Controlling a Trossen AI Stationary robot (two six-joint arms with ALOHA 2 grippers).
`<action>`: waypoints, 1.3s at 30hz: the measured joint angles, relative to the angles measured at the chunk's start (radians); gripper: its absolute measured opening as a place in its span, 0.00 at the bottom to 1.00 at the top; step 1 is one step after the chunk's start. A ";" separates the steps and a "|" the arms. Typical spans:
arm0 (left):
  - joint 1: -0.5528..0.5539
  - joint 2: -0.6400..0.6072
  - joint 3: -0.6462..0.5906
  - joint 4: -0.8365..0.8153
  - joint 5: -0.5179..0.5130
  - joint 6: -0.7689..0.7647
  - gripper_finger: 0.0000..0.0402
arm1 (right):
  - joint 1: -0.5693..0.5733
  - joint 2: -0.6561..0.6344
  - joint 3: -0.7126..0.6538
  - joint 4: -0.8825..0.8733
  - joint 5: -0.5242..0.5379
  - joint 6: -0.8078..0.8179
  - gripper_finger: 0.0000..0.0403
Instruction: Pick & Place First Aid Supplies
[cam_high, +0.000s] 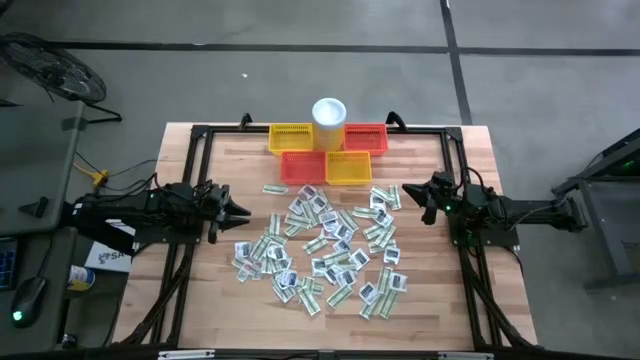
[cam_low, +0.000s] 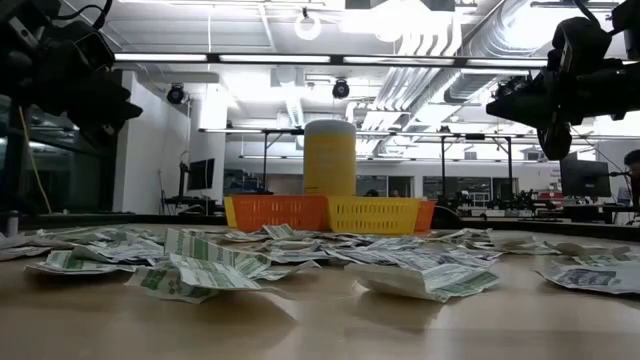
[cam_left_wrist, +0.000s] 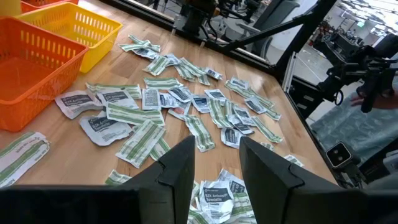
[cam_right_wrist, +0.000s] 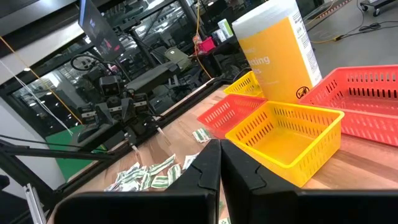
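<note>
While left fingers (cam_left_wrist: 214, 171) spread, right fingers (cam_right_wrist: 219, 168) pressed together — four baskets (cam_high: 348, 167) bare, sachets (cam_high: 320, 250) outside.

Four camera placements around one wooden table

The table (cam_high: 330, 240) was seen from straight overhead in the high view, with its whole top and both arms taken in from well above. In the low view the lens was set at table-top height, close to the nearest sachets (cam_low: 200, 272), and was faced level across the wood toward the baskets (cam_low: 330, 213) and the room behind. The left wrist view was aimed down and forward over the scattered sachets toward the far arm, from close above the surface. The right wrist view was pointed across the baskets and cup (cam_right_wrist: 277, 53) toward the opposite arm. The baskets were shared by all four views.
</note>
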 joint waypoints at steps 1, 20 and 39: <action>0.000 0.000 0.000 0.000 0.000 0.000 0.32 | 0.000 0.000 0.000 0.000 0.000 0.000 0.01; 0.000 0.000 0.000 0.000 0.000 0.000 0.32 | 0.002 0.000 0.000 0.004 -0.053 0.003 0.01; 0.000 0.000 0.000 0.000 0.000 0.000 0.32 | -0.255 0.522 0.524 -0.567 -0.059 -0.065 0.01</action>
